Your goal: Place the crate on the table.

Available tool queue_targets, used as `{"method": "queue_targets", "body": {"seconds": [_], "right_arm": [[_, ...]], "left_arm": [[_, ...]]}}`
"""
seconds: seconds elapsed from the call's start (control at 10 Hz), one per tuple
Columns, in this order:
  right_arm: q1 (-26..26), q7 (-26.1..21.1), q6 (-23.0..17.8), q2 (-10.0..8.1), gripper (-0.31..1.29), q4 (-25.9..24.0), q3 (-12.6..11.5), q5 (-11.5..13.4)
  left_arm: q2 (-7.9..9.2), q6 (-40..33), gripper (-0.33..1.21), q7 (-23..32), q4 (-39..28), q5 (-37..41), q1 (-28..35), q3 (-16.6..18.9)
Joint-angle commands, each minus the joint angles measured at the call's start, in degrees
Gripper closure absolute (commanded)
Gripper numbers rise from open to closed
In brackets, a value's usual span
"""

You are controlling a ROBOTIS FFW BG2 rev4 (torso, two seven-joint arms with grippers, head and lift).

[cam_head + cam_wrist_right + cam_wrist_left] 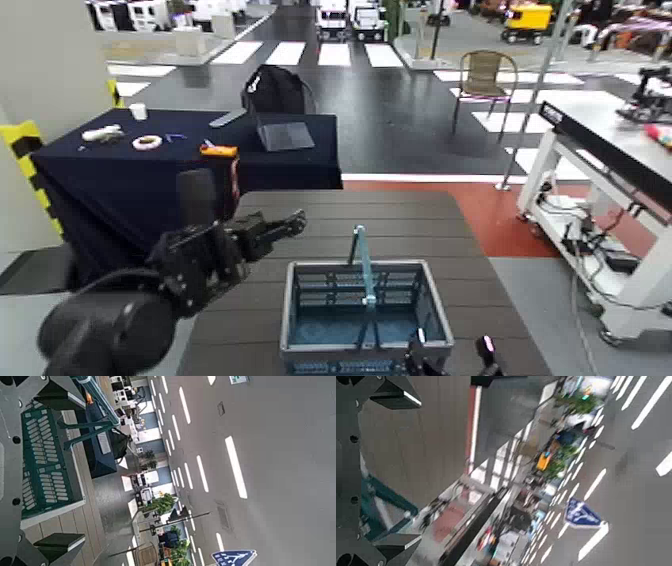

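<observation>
The blue-grey crate (pixel 365 318) stands on the dark brown plank table (pixel 400 225) near its front edge, with its teal handle (pixel 362 265) upright. My right gripper (pixel 450 352) is low at the crate's near right corner. In the right wrist view it (pixel 59 467) is open, with the crate's slotted wall (pixel 43 463) lying between its fingers (pixel 57 393). My left gripper (pixel 272 230) hovers over the table, left of and beyond the crate. In the left wrist view it (pixel 391 469) is open and empty above the planks (pixel 423 447).
Behind the plank table stands a navy-draped table (pixel 120 175) with a laptop (pixel 285 135), a tape roll (pixel 147 143) and an orange item (pixel 218 151). A white-framed workbench (pixel 600 130) is at the right. A chair (pixel 485 75) stands farther back.
</observation>
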Motion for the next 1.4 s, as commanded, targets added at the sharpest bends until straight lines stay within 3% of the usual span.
{"method": "queue_targets", "body": {"seconds": [0.1, 0.5, 0.9, 1.4], "right_arm": [[0.3, 0.0, 0.0, 0.16, 0.13, -0.2, -0.5, 0.7], [0.6, -0.1, 0.3, 0.25, 0.13, -0.9, -1.4, 2.8], [0.8, -0.1, 0.4, 0.08, 0.13, -1.3, -1.8, 3.2], [1.1, -0.1, 1.5, 0.08, 0.13, -1.7, -2.0, 3.4]], "left_arm": [[-2.0, -10.2, 0.13, 4.3, -9.0, -9.1, 10.4, 3.5], [-3.5, -23.9, 0.13, 8.5, -10.4, -15.7, 21.4, 3.4], [-3.32, -40.6, 0.13, 15.0, -5.8, -20.6, 29.2, 1.8], [-3.94, -44.7, 0.13, 15.7, -5.6, -26.4, 34.9, 3.2]]}}
